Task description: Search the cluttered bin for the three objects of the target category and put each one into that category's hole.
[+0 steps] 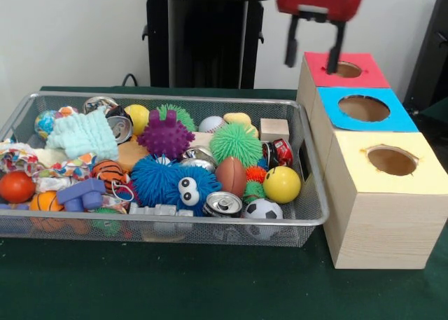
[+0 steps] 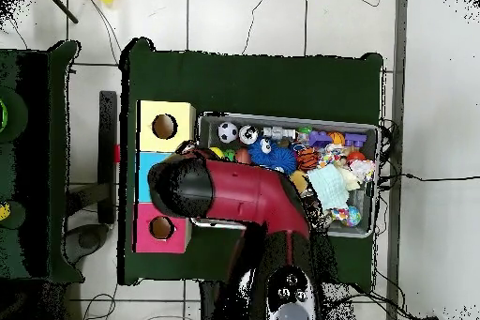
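The wire mesh bin (image 1: 168,222) lies on the green table, full of toys. A see-through plastic bottle lies among them at the bin's front edge. My gripper (image 1: 313,54) hangs open and empty, its two black fingers spread high up near the blue-faced hole of the wooden box and the bin's edge. In the overhead view the red arm (image 2: 234,194) reaches over the boxes and hides the gripper. The red-faced hole (image 2: 161,228) and the bin (image 2: 281,117) show there too.
The blue-faced hole (image 1: 364,108) and the yellow-faced hole (image 1: 392,160) follow the red one in a row right of the bin. The bin holds shiny metal cans (image 1: 222,204), spiky balls (image 1: 236,142), a blue fuzzy toy (image 1: 168,182), a yellow ball (image 1: 282,184) and a cloth (image 1: 84,134).
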Robot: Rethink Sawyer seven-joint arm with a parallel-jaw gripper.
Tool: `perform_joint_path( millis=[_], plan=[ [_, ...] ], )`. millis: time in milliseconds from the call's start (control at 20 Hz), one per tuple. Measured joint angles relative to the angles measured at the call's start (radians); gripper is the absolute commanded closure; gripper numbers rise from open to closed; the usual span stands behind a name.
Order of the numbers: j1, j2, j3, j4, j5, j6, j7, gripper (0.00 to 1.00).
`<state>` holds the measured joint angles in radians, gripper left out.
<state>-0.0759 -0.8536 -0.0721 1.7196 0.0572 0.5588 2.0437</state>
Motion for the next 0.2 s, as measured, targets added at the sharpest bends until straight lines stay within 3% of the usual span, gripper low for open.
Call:
perform_joint_path(
  millis=[200],
  plan=[
    [-0.066,-0.012,0.0,0.0,-0.001,0.0,0.0,0.0]
  ],
)
